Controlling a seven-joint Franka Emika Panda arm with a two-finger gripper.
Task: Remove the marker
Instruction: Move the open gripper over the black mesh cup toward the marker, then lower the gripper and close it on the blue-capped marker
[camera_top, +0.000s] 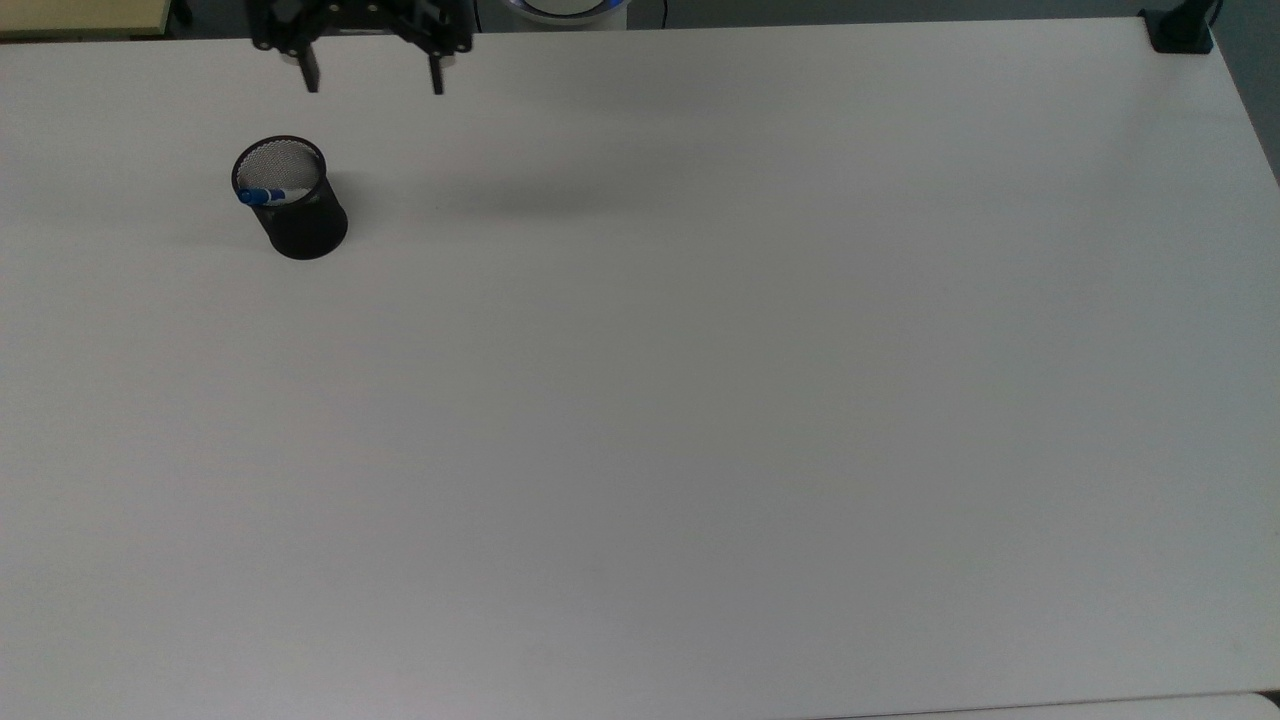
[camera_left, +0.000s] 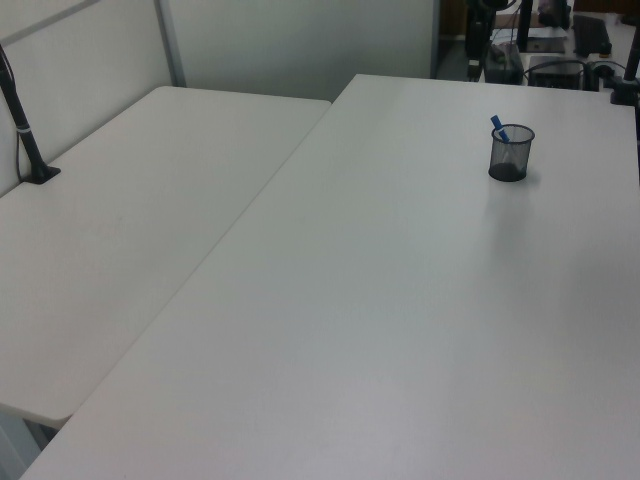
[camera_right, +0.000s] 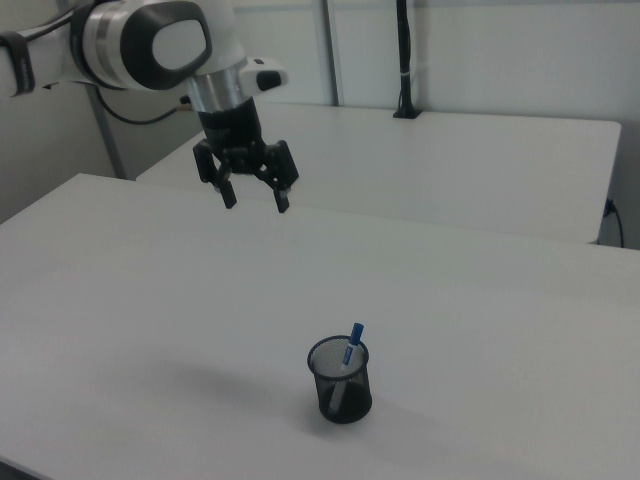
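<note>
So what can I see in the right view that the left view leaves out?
The right view alone shows the robot arm with its open fingers hanging above the table, well away from the cup. The left view alone shows some equipment beyond the far edge. Both show the black mesh cup standing on the white table, with the marker leaning inside, its blue end poking above the rim.
</note>
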